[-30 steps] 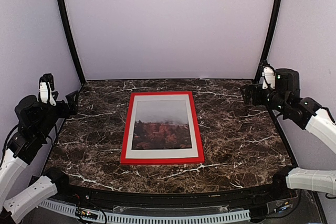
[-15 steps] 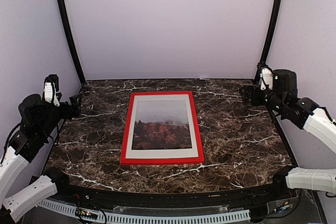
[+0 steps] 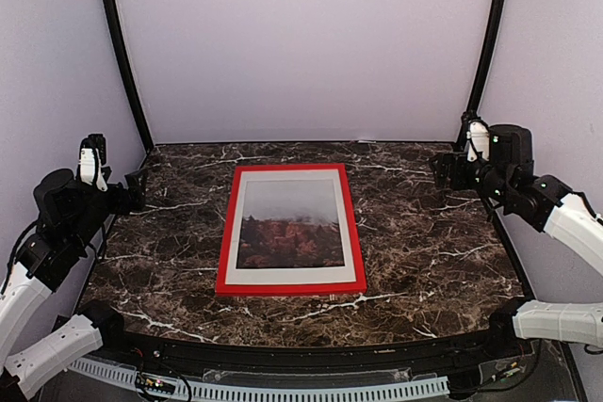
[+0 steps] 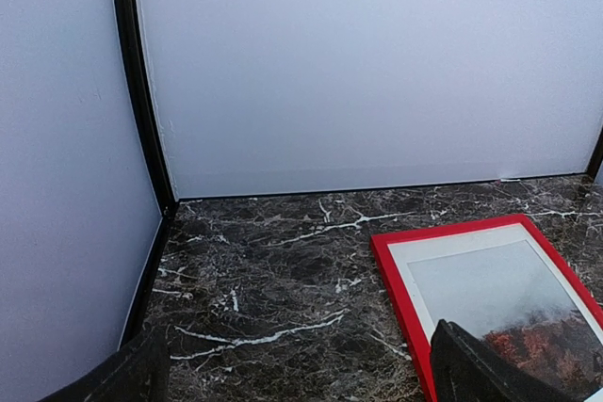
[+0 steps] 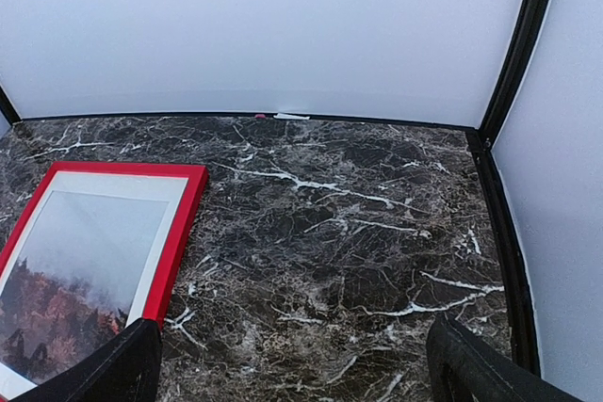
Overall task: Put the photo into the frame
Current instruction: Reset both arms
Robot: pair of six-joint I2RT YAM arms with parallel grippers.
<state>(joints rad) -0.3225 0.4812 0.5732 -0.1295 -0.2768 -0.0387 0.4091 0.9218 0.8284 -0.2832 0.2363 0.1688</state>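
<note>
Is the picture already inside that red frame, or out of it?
Inside: the photo lies flat within the frame, white border and red edge around it.

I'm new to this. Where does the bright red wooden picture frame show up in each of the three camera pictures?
Top external: the bright red wooden picture frame lies flat mid-table.
Left wrist: the frame is at lower right, cut off by the picture's edge.
Right wrist: the frame is at lower left, likewise cut off.
Shared landmark: the dark white-veined marble tabletop meeting the pale back wall.
</note>
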